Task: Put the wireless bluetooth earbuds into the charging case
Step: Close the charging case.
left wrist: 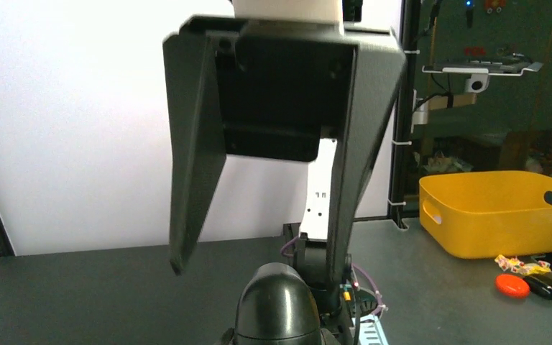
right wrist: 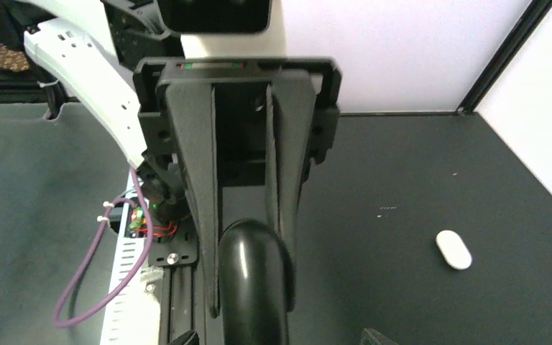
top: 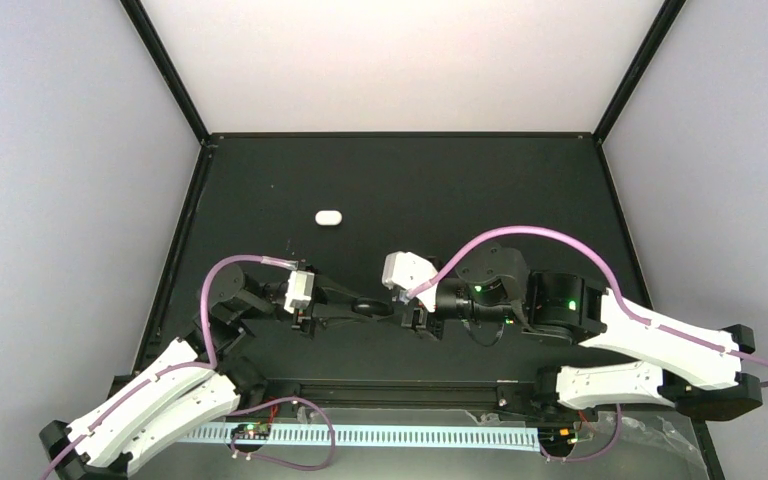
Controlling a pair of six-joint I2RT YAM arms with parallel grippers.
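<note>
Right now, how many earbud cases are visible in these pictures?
2. A white pill-shaped case lies alone on the table, farther back. A black oval case sits between the left gripper and the right gripper. Others may be hidden.

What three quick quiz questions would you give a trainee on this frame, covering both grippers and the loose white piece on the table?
1. True or false: the right gripper is clamped fully shut.
2. Multiple choice: what sits between the fingers of the left gripper? A) a yellow bin B) the black oval case C) a red disc
3. Fill in: in the top view, the white pill-shaped piece lies ____ from the arm bases than both grippers do.

Key: 1 false, its fingers stand wide apart. 2 B. 3 farther.
</note>
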